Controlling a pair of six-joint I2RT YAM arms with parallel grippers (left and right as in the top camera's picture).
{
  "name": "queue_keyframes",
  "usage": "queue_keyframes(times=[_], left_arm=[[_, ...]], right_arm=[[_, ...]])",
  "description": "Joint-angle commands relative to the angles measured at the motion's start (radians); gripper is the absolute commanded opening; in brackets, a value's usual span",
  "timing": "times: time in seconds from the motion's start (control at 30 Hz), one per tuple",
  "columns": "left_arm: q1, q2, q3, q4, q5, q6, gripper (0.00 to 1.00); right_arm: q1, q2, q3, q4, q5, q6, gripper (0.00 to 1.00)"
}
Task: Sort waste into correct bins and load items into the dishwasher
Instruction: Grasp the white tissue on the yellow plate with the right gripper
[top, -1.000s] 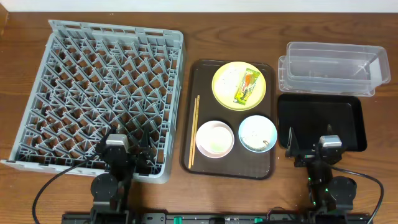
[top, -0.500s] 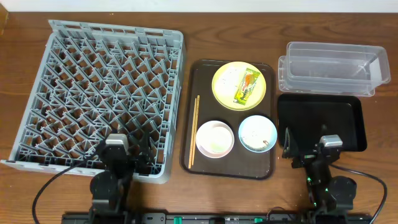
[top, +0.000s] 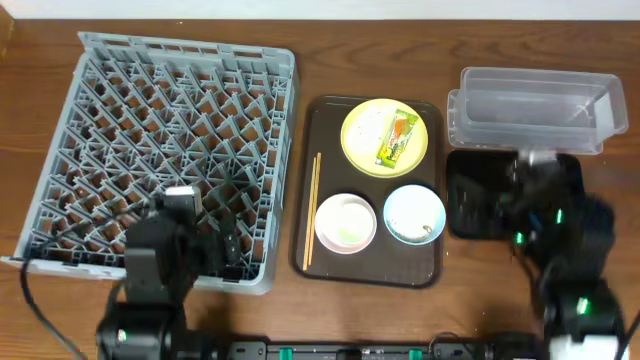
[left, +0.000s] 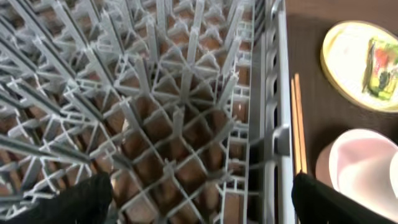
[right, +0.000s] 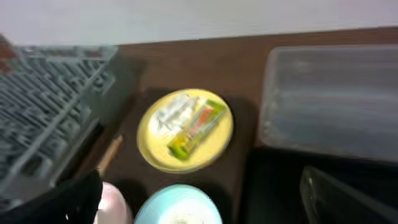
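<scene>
The yellow-green plate (top: 385, 150) on the brown tray carries the green-and-orange wrapper (top: 397, 138) and white tissue (top: 365, 125). It shows again in the right wrist view (right: 158, 140). Chopsticks (top: 313, 210), the white bowl (top: 345, 222) and the blue bowl (top: 414, 214), which holds pale specks, lie nearer the front. My left gripper (top: 228, 240) is open and empty over the front right part of the grey rack (top: 170, 100). My right gripper (top: 512, 205) is open and empty above the black tray (top: 465, 175), blurred. The clear tub (top: 535, 105) stands behind the black tray.
The dark brown serving tray (top: 325, 110) lies between the rack and the bins. The rack's right wall (left: 273, 93) runs close beside the chopsticks (left: 297, 124). Bare wooden table shows along the front edge and at the far right.
Both arms have lifted from the table's front edge and reached away from it, the left over the rack's front, the right over the black tray. Nothing on the table has moved.
</scene>
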Motion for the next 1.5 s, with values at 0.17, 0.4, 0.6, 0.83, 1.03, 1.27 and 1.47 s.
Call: queue_keyframes(times=[0.17, 0.4, 0.6, 0.83, 1.03, 1.27, 1.47], left_arm=[[0.002, 0.135, 0.095, -0.035, 0.013, -0.005, 0.92], [0.002, 0.139, 0.095, -0.035, 0.013, -0.005, 0.92], [0.002, 0.139, 0.095, -0.024, 0.013, -0.005, 0.92], [0.002, 0.139, 0.095, -0.024, 0.013, -0.005, 0.92], [0.002, 0.140, 0.095, -0.024, 0.013, -0.005, 0.92], [0.002, 0.140, 0.095, -0.025, 0.013, -0.005, 0.92], [0.002, 0.139, 0.095, -0.031, 0.013, -0.005, 0.92]], right_arm=[[0.058, 0.500, 0.563, -0.361, -0.122, -0.085, 0.99], [0.193, 0.772, 0.772, -0.327, -0.178, -0.098, 0.98], [0.376, 0.948, 0.772, -0.175, 0.153, -0.045, 0.82], [0.501, 1.182, 0.772, -0.072, 0.391, 0.062, 0.79], [0.500, 1.300, 0.772, -0.051, 0.412, 0.193, 0.72], [0.500, 1.367, 0.772, -0.028, 0.416, 0.237, 0.57], [0.498, 1.328, 0.774, -0.031, 0.408, 0.246, 0.01]])
